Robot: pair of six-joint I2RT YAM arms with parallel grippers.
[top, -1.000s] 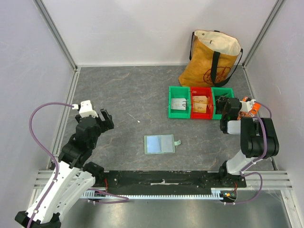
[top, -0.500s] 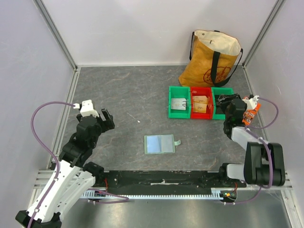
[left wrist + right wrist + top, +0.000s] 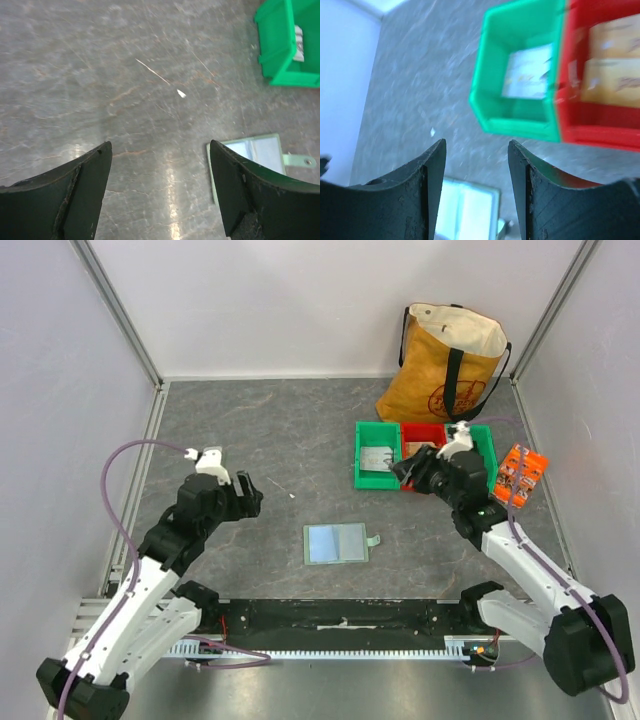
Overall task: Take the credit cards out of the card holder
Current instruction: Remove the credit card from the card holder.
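The card holder (image 3: 337, 543) lies open and flat on the grey table, pale green with two light blue-grey panels and a small tab at its right edge. It also shows in the left wrist view (image 3: 255, 152) and, blurred, in the right wrist view (image 3: 467, 210). No credit cards show; any are hidden in the pockets. My left gripper (image 3: 243, 495) is open and empty, left of the holder. My right gripper (image 3: 410, 468) is open and empty, above the table in front of the bins, up and right of the holder.
Three small bins stand in a row at the back right: green (image 3: 376, 466), red (image 3: 423, 432), green (image 3: 484, 440). A tan tote bag (image 3: 448, 365) stands behind them. An orange packet (image 3: 518, 473) lies to their right. White walls enclose the table.
My right arm has swung left from the far right, its gripper now over the bins' front. My left gripper has moved right, toward the card holder. The holder has not moved.
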